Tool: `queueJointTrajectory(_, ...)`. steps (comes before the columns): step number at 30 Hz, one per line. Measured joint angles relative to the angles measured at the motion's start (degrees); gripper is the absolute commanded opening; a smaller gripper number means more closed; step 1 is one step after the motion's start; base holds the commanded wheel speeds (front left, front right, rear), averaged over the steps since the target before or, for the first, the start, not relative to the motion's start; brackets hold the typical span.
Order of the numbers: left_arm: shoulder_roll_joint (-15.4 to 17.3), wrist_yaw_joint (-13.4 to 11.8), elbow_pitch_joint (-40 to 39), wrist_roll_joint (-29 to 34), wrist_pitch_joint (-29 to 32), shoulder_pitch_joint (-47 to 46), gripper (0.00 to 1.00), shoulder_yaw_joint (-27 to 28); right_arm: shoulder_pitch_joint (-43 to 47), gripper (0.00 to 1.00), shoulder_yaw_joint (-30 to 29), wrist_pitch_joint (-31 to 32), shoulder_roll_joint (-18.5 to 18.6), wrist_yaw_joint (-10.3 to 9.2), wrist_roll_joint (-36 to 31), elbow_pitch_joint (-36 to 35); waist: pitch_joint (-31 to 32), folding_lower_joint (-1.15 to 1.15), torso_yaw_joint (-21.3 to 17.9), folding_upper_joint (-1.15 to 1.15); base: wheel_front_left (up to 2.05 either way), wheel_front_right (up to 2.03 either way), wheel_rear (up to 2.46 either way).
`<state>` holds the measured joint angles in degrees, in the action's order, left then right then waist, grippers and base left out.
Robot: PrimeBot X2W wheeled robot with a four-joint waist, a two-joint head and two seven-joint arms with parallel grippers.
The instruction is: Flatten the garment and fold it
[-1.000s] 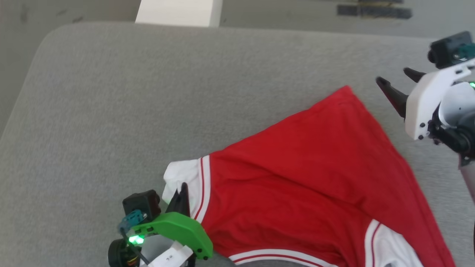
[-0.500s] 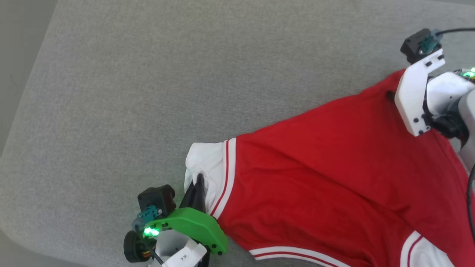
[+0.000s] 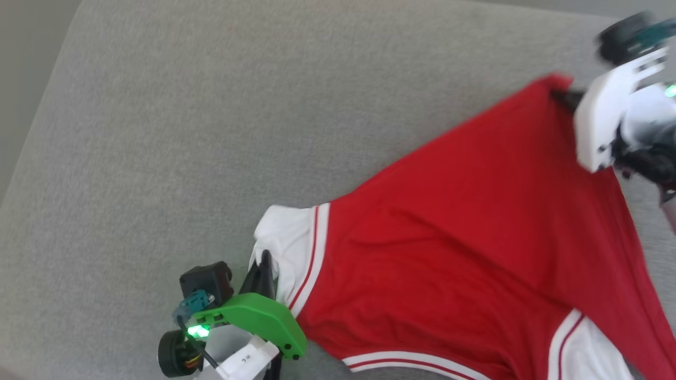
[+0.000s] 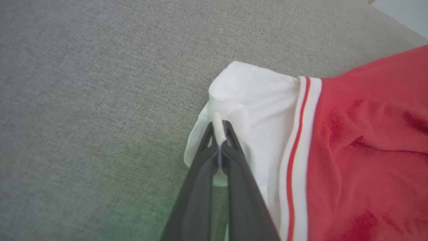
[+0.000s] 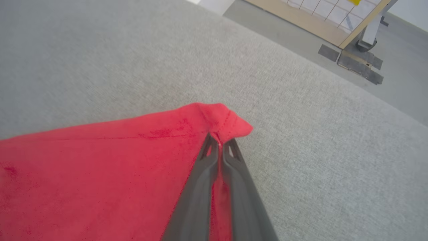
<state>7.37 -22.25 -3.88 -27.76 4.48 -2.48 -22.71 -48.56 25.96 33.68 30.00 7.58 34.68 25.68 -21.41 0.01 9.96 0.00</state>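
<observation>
The garment [image 3: 465,227], red with white, stripe-trimmed sleeves, lies creased on the grey padded surface [image 3: 211,132]. The left gripper [image 3: 265,263] pinches the garment's left white sleeve, fingers together. The right gripper [image 3: 564,98], blurred, meets the garment's far red corner.

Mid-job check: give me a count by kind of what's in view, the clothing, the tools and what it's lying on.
Red garment: 1
Tools: 2, left tool and right tool, both shut on it
Grey padded surface: 1
Total: 4
</observation>
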Motion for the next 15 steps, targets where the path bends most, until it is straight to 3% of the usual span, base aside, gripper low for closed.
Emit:
queueJointTrajectory(3,0.6,0.0,-0.1,-0.1,0.3,0.1,0.0,0.5,2.3,0.0,-4.8,-5.2,0.4,0.0,2.5,-3.7,1.8,0.0,-1.5,0.0,0.0,0.0,0.0)
queueJointTrajectory(7,1.4,0.0,-0.2,-0.7,0.9,0.1,0.0,1.1,12.1,0.0,-10.6,-7.4,1.9,0.0,5.4,-9.7,4.5,-0.01,-3.8,0.0,0.0,0.0,0.0)
queueJointTrajectory(12,1.9,0.0,-0.3,-2.2,1.7,1.2,0.0,1.5,30.2,0.0,-20.0,-5.2,0.9,-0.01,8.0,-17.4,8.2,-0.01,-6.7,0.0,0.0,0.0,0.0)
queueJointTrajectory(15,2.4,0.0,-0.5,-2.8,2.0,2.7,0.0,1.9,40.9,0.0,-24.3,-1.7,-2.0,-0.01,8.1,-21.5,10.2,-0.01,-8.5,0.0,0.0,0.0,0.0)
